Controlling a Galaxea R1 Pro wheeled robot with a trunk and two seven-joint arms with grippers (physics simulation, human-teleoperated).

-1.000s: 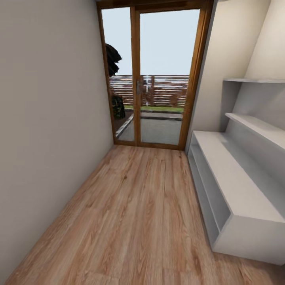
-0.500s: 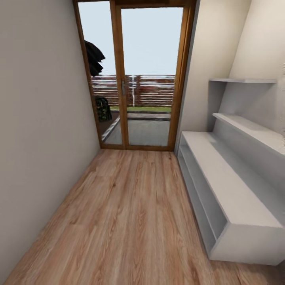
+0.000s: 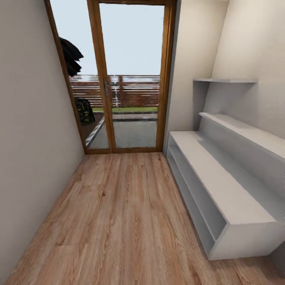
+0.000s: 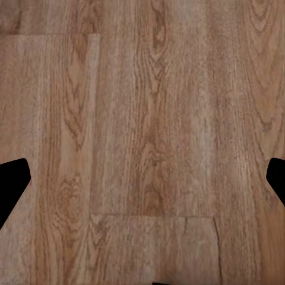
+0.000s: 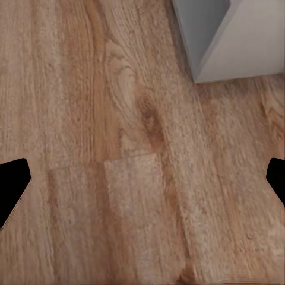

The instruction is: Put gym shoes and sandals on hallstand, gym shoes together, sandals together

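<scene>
Corridor floor [image 3: 118, 213] runs ahead in the head view, bare wood-grain planks up to a glazed door [image 3: 118, 79] with a wooden frame at the far end. Off to the robot's right stands the hallstand [image 3: 221, 186], pale grey-white, its bench top and both open shelf levels carrying nothing that can be seen, so judging from this no shoe has been racked and the whole job appears to lie ahead.

Left wrist view: the left gripper [image 4: 142, 178] hangs over plain planks, its dark fingertips [image 4: 12, 184] showing at opposite edges of the frame, spread wide with nothing between them.

Right wrist view: the right gripper [image 5: 142, 184] is likewise splayed and unladen above the floor, and a lower corner of the hallstand sits on the floor out beyond its fingertips, apart from them. Gym shoes and sandals must be found first; their place cannot be told from here.
</scene>
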